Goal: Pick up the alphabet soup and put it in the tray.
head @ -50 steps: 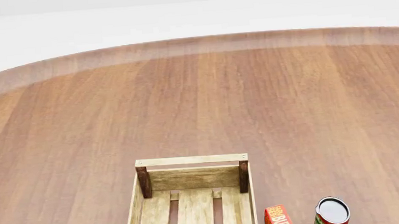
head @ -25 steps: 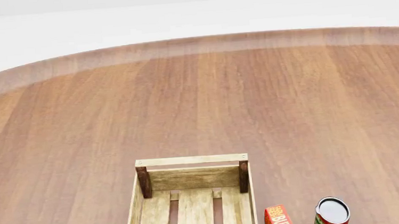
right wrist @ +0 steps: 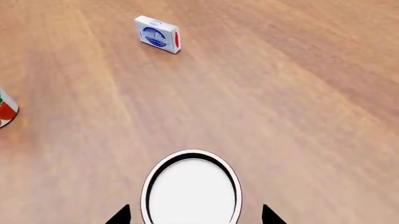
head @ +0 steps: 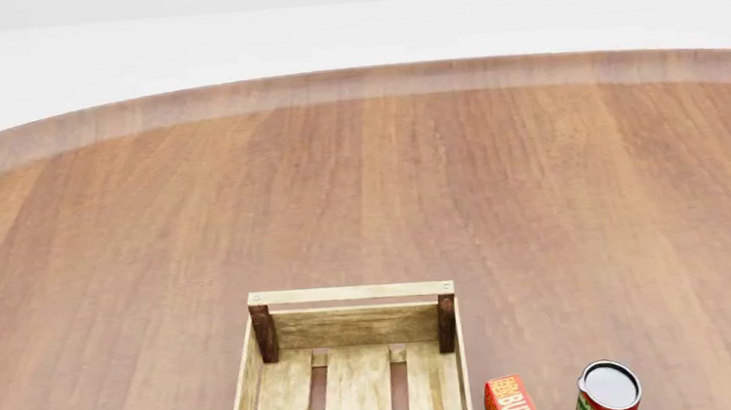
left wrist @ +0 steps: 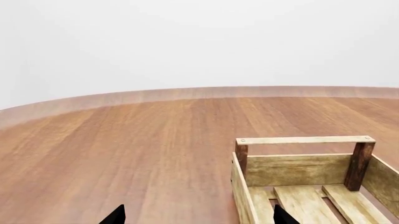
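The left gripper [left wrist: 196, 215] is spread wide and empty beside the tray [head: 349, 293], which stands at the table's [head: 364, 185] near edge. The right gripper [right wrist: 194, 213] is also spread, straddling the alphabet soup [right wrist: 191, 189]; contact cannot be told. Only the can's white, dark-rimmed top shows. This looks like the grasp step: closing on the can, then lifting toward the tray.

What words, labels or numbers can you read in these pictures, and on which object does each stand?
"BUTT": orange-red box right of the tray, rest cut off.
Blue oval logo: small white box, too blurred to read.
Red-and-green can: no label text legible.
White-topped can: no text visible.
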